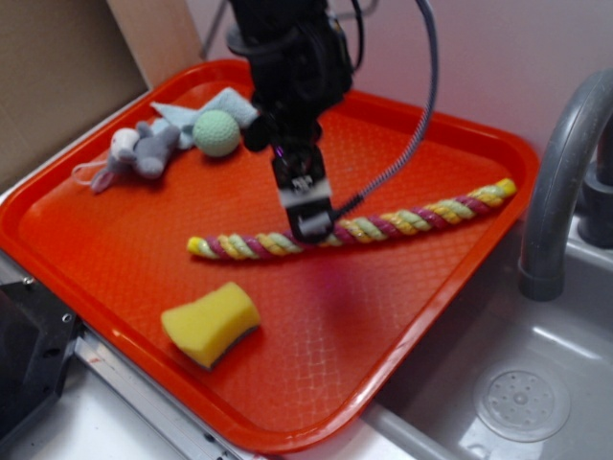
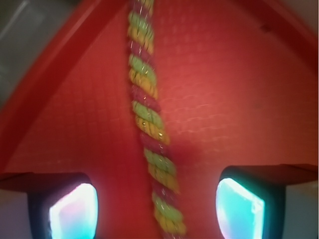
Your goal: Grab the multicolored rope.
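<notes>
A black robot arm's end effector (image 1: 311, 225) sits low over the middle of the multicolored rope (image 1: 421, 217), which lies diagonally across an orange tray (image 1: 115, 251). A yellow sponge (image 1: 210, 323) rests nearer the front edge; a grey plush toy (image 1: 144, 150) and pale green ball (image 1: 217, 132) sit at the back.

Yellow-magenta-green rope (image 1: 383, 228), seemingly orange-red tray (image 1: 115, 259)

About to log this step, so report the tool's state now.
Tool: open, fingers either side of the rope, not closed on it.
</notes>
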`<control>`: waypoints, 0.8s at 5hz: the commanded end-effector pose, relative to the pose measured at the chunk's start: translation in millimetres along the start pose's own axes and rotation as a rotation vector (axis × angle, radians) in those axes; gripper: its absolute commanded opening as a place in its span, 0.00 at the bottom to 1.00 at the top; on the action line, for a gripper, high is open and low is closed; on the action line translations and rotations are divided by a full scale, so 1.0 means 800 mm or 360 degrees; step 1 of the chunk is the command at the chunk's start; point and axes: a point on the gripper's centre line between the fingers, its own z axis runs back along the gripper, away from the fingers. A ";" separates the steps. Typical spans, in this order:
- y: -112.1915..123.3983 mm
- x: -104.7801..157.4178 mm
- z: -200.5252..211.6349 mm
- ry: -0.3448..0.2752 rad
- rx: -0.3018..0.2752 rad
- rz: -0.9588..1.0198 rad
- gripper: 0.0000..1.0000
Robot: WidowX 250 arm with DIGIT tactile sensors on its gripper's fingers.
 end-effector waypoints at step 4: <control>-0.002 0.005 -0.065 0.0109 -0.0060 -0.0015 0.00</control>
